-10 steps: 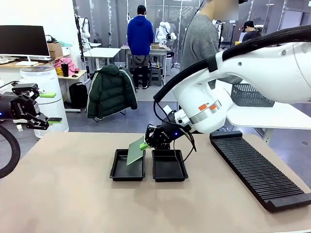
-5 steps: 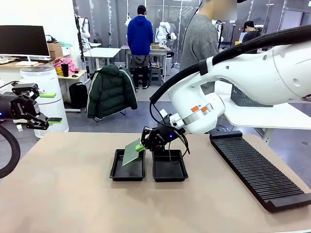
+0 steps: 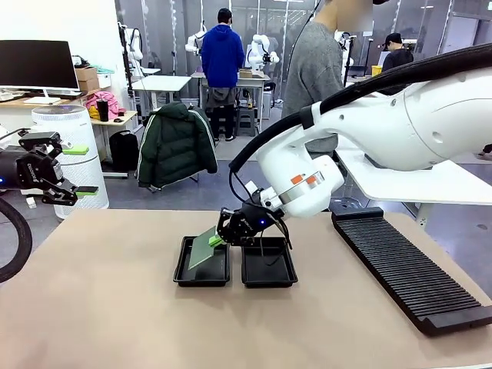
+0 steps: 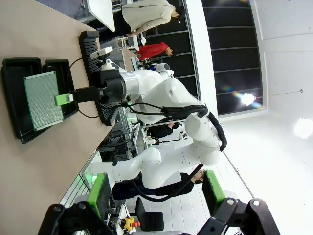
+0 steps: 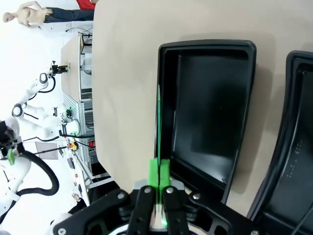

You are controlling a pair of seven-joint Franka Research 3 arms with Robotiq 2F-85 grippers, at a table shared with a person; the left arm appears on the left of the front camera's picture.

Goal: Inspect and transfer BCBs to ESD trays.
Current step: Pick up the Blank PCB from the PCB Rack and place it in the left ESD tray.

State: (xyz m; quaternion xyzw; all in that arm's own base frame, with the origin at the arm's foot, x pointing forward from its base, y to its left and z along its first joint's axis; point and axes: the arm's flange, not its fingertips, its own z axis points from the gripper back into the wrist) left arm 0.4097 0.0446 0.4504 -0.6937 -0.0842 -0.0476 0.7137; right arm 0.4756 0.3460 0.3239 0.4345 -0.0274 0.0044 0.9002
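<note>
Front view: the left tool hangs released at the desk's left edge, jaws wide and holding nothing, well apart from the work. The left wrist view looks past its green pads toward the middle of the desk.

At centre, two black trays sit side by side, nearly touching. The left tray has a board tilted over it, high side toward the right arm, low edge down inside the rim. Whether that edge touches the tray floor cannot be told. The right tool is clenched on the board's upper right edge, pads pinching only a narrow strip.

The left wrist view shows the board's speckled face above the tray, with the right tool at one long side. The right wrist view catches the board edge-on, a thin straight line rising from the closed pads over the left tray.

The right tray sits bare. A long ribbed rack lies at far right.

The board looks light, thin and stiff, since it holds flat from a one-sided pinch. It is likely brittle and easily scratched, so an edge grip that spares the face seems the right hold, and it probably needs gentle setting down.
</note>
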